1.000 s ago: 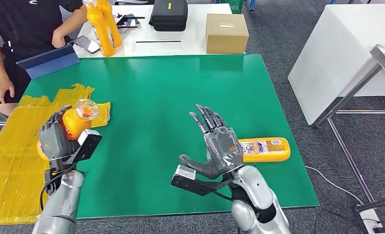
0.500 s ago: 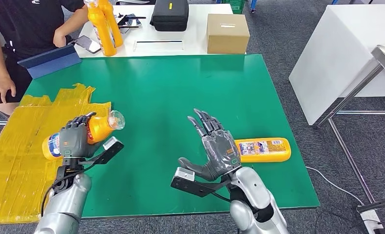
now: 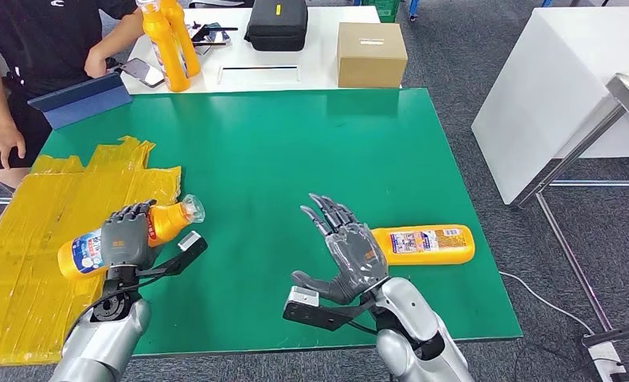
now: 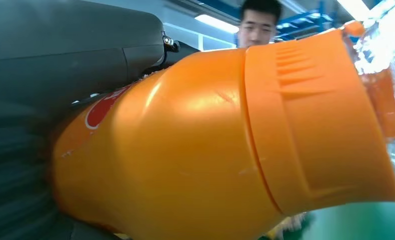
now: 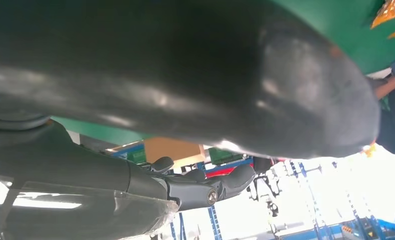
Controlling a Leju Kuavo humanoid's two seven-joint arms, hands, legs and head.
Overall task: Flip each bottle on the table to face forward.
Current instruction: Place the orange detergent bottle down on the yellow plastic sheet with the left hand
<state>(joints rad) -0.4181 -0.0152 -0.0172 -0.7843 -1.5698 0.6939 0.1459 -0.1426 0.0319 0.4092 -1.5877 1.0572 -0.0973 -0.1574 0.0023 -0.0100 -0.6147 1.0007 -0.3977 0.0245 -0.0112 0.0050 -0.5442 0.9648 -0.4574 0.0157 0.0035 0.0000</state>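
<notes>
Left hand [image 3: 124, 237]: grasped orange bottle [image 3: 128, 234] above near-left of green table [image 3: 295, 151], cap pointing right.
Right hand [image 3: 349, 253]: released, fingers spread.
Second bottle [image 3: 423, 243]: lay flat, near-right, just beside right hand.

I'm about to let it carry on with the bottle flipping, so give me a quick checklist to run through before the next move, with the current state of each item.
1. Left robot hand has a firm hold on the orange bottle: ok, fingers wrap its middle.
2. Held bottle lies sideways with its label showing: ok.
3. Held bottle's clear cap is on: ok.
4. Right robot hand is free: ok, fingers apart, holding nothing.
5. Second bottle on the green table is within the table edge: ok, lying flat beside the right robot hand.
6. The person at the far left corner is apart from both arms: ok.
</notes>
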